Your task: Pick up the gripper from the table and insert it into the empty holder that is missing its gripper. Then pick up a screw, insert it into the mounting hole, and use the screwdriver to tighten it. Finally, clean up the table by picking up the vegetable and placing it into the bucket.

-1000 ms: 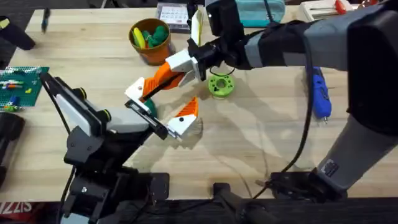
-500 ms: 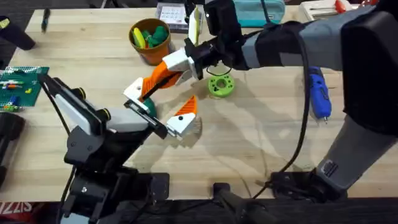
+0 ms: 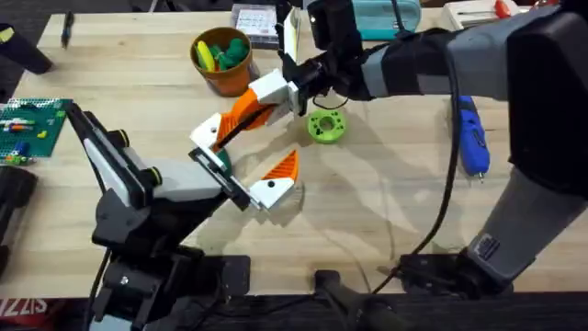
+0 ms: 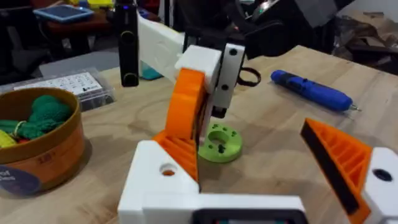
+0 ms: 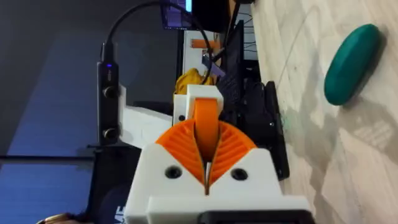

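My right gripper [image 3: 243, 110] is shut on the orange tip of the gripper [image 3: 209, 134], seen as an orange strip [image 5: 206, 124] between its ribbed pads. The gripper's white base [image 4: 149, 177], with a round hole in it, rests against the empty holder side of my left gripper [image 3: 248, 149]. My left gripper's own orange finger [image 4: 339, 158] stands far off, so it is open. Just beyond sits the lime-green disc [image 3: 325, 125] [image 4: 219, 144]. The orange bucket [image 3: 220, 61] [image 4: 37, 152] holds toys. Toward the right lies the blue screwdriver [image 3: 473, 136] [image 4: 311, 92]. The screw is out of view.
A green brick board [image 3: 28, 129] lies at the left edge. At the back stand a clear box [image 3: 257, 20] [image 4: 74, 84] and a teal case [image 3: 386, 18]. A thin cable [image 3: 367, 244] crosses the front of the table.
The held gripper and my right gripper dipped left, then came back slightly right. My left gripper shifted a little right with them, and its forearm swung more upright.
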{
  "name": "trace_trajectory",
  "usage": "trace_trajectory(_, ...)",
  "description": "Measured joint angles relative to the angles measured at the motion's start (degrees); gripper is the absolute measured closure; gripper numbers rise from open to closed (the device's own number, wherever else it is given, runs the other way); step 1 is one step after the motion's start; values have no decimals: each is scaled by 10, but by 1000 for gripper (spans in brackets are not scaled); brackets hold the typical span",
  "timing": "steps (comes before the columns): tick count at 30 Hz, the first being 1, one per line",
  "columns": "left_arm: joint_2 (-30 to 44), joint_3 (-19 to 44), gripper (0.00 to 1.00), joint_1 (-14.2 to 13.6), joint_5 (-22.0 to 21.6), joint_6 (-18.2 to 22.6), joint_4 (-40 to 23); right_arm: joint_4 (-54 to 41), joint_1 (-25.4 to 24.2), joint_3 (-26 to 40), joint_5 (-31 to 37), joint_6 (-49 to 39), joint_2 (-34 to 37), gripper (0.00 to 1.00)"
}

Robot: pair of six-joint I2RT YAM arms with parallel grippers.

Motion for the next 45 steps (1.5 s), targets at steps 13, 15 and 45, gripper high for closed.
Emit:
trace_trajectory(13, 0, 0, 14, 0, 7, 0, 0, -23, 1, 1, -9, -10, 0, 983)
trace_trajectory(15, 0, 0, 14, 0, 8, 0, -2, -31, 1, 2, -8, -14, 0, 983)
trace_trajectory(45, 0, 0, 14, 0, 26, 0, -1, -35, 11, 3, -6, -21, 0, 857)
